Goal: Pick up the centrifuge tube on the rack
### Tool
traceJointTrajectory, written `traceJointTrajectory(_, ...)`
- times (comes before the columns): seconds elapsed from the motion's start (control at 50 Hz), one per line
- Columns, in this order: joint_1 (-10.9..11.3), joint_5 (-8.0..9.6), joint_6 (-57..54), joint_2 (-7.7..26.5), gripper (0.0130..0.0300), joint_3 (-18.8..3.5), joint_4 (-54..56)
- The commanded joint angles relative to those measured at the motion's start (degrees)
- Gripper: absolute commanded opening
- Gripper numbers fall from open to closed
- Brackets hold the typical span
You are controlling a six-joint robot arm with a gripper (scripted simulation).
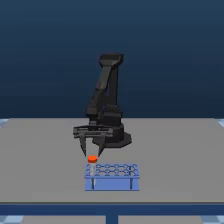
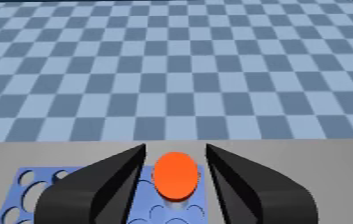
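Observation:
The blue rack point(image 1: 112, 176) stands near the table's front edge, its top plate pierced by rows of round holes. The centrifuge tube point(image 1: 92, 160) sticks up from the rack's corner on the exterior view's left, its orange-red cap on top. My gripper point(image 1: 93, 152) hangs open just above that cap, one dark finger on each side. In the wrist view the orange cap point(image 2: 175, 175) lies between the two black fingers point(image 2: 110, 185) with a gap on either side, and the rack point(image 2: 30, 192) shows beneath. The tube's body shows below its cap in the exterior view.
The grey table point(image 1: 180, 155) carries the black arm base point(image 1: 116, 134) behind the rack. A blue checkered floor point(image 2: 176, 65) lies beyond the table's edge in the wrist view.

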Motion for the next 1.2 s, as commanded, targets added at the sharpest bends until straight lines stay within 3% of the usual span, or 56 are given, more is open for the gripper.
traceJointTrajectory(0.02,0.0,-0.50,-3.3,0.5,0.0300,0.3,2.7)
traceJointTrajectory(0.56,0.0,-3.09,-16.9,3.5,0.0300,2.0,15.7)
traceJointTrajectory(1.04,0.0,-3.63,-18.9,4.1,0.0300,2.3,17.6)
traceJointTrajectory(1.06,0.0,-3.63,-18.9,4.1,0.0130,2.3,17.6)
traceJointTrajectory(1.2,0.0,-3.63,-18.9,4.1,0.0130,2.3,17.6)
